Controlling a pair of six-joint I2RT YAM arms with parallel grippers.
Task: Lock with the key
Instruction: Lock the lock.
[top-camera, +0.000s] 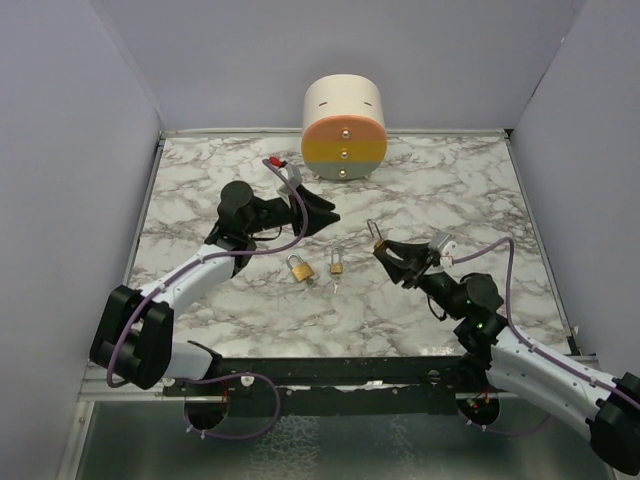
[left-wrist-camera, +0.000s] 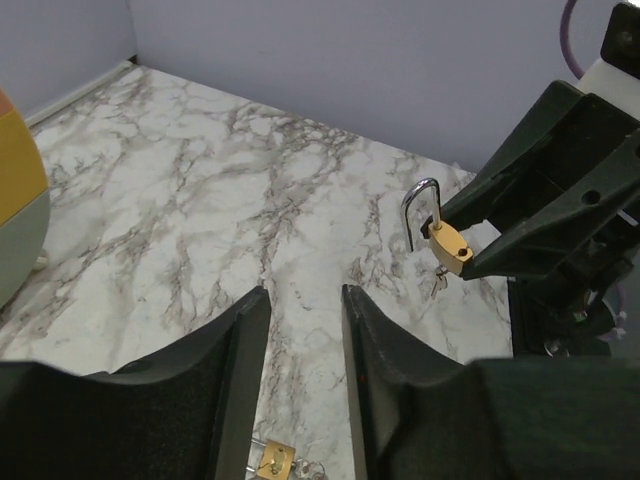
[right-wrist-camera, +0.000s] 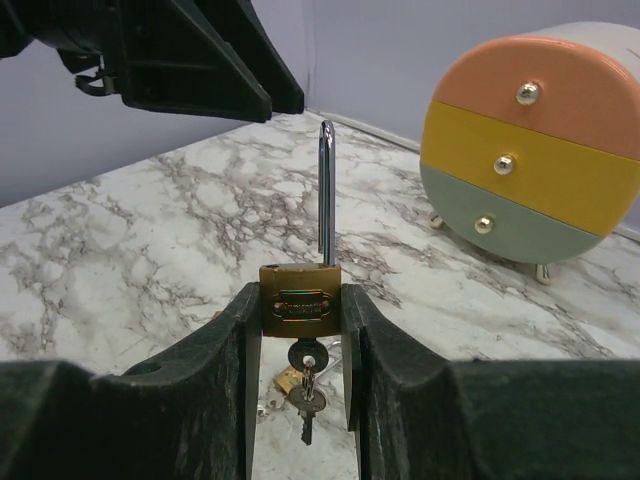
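Right gripper (top-camera: 385, 252) clamps padlock (right-wrist-camera: 298, 305); larger loose padlock (top-camera: 299, 268), drawer box (top-camera: 344, 130) beyond.

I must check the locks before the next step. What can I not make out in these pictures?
- Top view: keyholes of the larger loose brass padlock and the smaller brass padlock, too small.
- Left wrist view: one of them, cut off by the bottom edge.
- Right wrist view: lettering on the gripped brass padlock, blurred.
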